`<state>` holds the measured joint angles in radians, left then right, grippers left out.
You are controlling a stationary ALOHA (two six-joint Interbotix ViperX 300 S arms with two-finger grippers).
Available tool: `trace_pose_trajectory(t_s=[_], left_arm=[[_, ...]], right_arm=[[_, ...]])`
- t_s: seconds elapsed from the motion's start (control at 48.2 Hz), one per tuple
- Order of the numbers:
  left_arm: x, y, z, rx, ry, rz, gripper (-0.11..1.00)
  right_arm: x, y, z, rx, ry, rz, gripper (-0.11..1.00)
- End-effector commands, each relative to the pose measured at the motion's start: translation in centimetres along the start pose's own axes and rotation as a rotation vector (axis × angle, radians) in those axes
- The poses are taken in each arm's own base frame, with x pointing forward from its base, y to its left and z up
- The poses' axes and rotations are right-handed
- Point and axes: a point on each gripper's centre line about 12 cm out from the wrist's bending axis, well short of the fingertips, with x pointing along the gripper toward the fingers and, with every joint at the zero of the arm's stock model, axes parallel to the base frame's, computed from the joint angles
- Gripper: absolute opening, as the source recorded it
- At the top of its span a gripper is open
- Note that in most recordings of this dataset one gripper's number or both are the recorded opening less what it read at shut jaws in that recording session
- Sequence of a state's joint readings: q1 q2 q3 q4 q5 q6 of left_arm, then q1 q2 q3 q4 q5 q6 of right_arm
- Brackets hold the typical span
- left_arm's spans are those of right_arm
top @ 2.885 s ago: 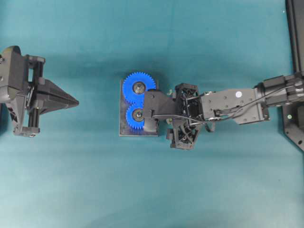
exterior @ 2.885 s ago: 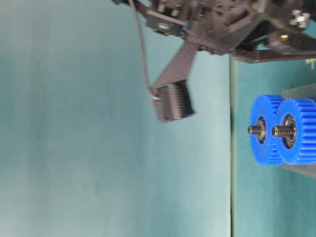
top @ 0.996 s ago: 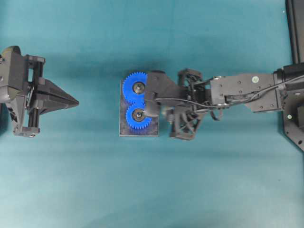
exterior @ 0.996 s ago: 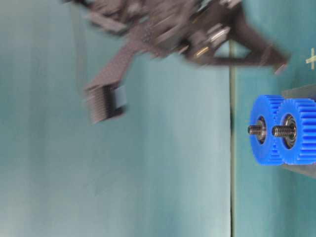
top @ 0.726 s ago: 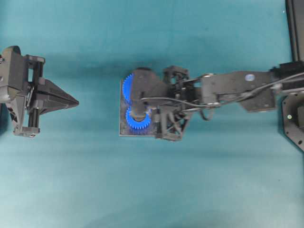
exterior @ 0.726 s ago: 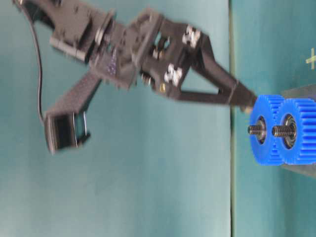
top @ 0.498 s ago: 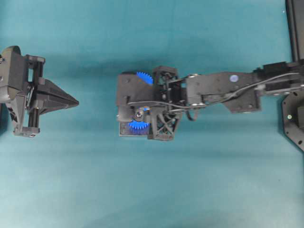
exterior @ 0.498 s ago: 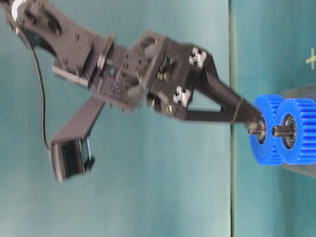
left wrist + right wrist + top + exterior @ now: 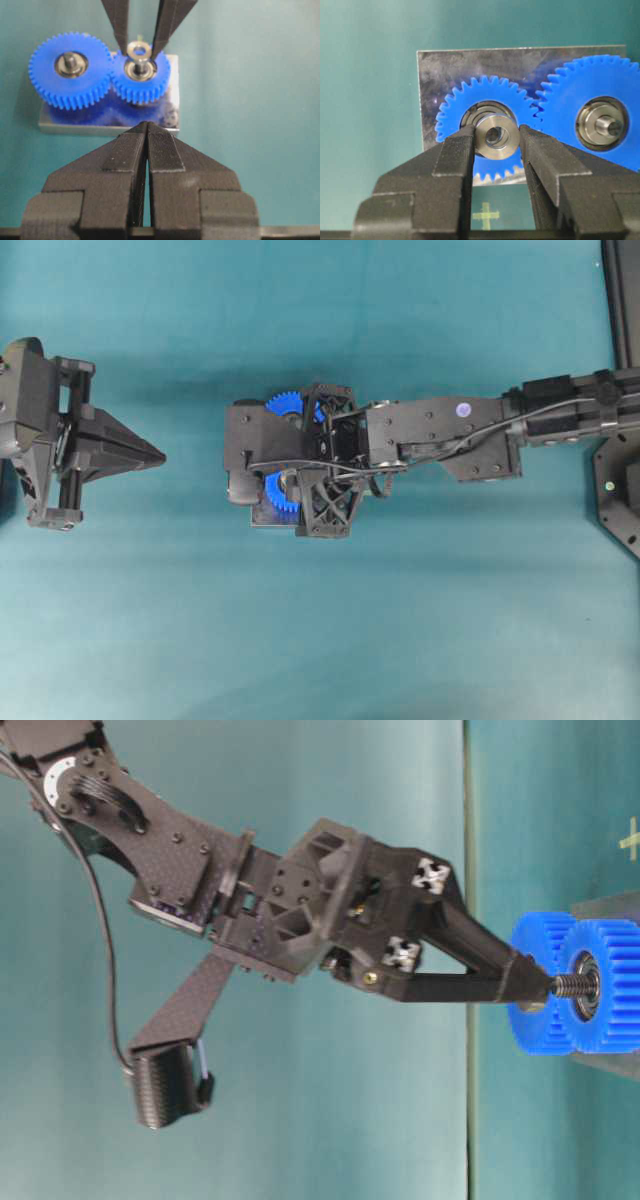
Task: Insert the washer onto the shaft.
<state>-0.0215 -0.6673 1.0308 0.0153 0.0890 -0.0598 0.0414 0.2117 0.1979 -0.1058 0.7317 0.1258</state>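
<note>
The left hand [image 9: 158, 454] rests near the left edge of the teal bench [image 9: 320, 640] in the overhead view, its fingers pressed together to a point with nothing between them. A broad stretch of bare bench lies between that point and the metal base plate [image 9: 262, 518], so the left side of the assembly stands well clear.

On the plate sit two meshed blue gears: the larger gear [image 9: 70, 70] and the smaller gear [image 9: 140, 77], teeth interlocked. In the left wrist view the plate's near edge lies just beyond the closed fingertips [image 9: 146, 131], with open bench to either side of it.

The right hand [image 9: 496, 136] reaches in from the right over the plate and covers much of the gears from above. Its fingers [image 9: 457, 150] are partly closed, clamped on the steel washer [image 9: 494, 136] by its rim. The washer hangs in front of the smaller gear's hub, its hole about in line with the threaded shaft [image 9: 572, 985]. At table level the fingertips sit right at the shaft's end, close to the gear face; whether the washer is on the thread I cannot tell
</note>
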Motion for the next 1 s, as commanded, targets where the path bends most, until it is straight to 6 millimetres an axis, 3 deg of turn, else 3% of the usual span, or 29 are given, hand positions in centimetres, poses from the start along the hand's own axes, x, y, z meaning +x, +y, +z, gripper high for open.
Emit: trace_pose_trajectory(t_s=[0.0,0.976], left_arm=[[-0.11,-0.07,0.78,0.002,-0.026,-0.002,0.00],[-0.11,-0.07,0.76,-0.001,-0.024,-0.002,0.00]], right_arm=[[-0.98,0.16,0.81,-0.015,-0.028,0.002,0.31],[-0.07,-0.54,0.35,0.005,0.011,-0.005,0.32]])
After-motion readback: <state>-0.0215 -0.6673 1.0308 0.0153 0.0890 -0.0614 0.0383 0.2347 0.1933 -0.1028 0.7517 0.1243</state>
